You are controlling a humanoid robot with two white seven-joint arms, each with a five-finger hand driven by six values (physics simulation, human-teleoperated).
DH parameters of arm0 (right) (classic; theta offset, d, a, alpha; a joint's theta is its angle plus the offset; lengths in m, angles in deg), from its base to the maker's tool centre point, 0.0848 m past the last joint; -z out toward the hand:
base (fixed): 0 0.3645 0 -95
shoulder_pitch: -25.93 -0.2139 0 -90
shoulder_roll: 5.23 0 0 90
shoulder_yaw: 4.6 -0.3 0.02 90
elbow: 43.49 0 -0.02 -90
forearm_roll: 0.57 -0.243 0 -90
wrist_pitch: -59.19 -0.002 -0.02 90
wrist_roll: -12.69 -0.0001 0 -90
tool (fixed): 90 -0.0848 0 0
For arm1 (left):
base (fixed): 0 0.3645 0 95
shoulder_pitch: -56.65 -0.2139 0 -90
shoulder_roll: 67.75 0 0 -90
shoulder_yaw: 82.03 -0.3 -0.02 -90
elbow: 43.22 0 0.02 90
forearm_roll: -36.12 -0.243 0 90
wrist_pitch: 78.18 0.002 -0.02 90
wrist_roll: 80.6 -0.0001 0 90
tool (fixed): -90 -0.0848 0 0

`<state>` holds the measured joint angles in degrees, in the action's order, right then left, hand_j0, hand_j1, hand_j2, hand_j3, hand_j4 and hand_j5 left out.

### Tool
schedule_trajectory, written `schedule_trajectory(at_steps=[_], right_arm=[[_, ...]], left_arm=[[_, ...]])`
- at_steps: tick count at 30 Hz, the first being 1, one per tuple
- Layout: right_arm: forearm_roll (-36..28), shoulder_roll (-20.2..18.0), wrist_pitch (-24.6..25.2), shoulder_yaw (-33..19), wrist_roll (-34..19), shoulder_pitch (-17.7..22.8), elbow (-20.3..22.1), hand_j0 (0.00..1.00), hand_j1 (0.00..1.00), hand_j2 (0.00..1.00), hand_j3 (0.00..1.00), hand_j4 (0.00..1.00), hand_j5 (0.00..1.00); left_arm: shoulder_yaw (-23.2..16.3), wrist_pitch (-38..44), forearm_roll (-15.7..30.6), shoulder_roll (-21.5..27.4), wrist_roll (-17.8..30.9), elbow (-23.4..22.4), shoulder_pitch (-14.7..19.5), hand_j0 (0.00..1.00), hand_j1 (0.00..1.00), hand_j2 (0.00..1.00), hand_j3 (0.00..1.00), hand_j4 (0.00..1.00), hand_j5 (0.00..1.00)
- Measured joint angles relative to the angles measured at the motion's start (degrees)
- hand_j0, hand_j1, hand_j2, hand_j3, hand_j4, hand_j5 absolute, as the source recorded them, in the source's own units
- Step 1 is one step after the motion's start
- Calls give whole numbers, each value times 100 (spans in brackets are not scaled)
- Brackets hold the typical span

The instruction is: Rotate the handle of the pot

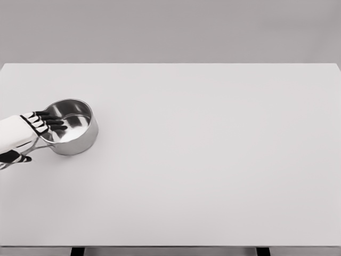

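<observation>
A small shiny steel pot stands on the white table at the left side. Its thin metal handle points toward the lower left edge of the picture. My left hand comes in from the left edge and lies over the handle. Its dark fingers stretch out straight across the pot's near-left rim, and the thumb shows below the handle. The fingers are spread, not curled round the handle. The handle's outer part shows below the palm, by the thumb, and runs out at the picture's left edge.
The table's far edge runs across the top at about a quarter of the picture's height, and its near edge along the bottom. The pot stands near the table's left edge.
</observation>
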<state>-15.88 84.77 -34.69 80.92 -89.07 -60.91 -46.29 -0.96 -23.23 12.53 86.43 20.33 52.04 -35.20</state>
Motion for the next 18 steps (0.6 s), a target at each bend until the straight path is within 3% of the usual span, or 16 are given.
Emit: schedule_trajectory(at_steps=[18], right_arm=[[0,0,-2,0,0,0,0,100,100,100,100,100,100]], left_arm=[[382,0,-254,-45,0,-229,-35,100,100,100,100,100,100]])
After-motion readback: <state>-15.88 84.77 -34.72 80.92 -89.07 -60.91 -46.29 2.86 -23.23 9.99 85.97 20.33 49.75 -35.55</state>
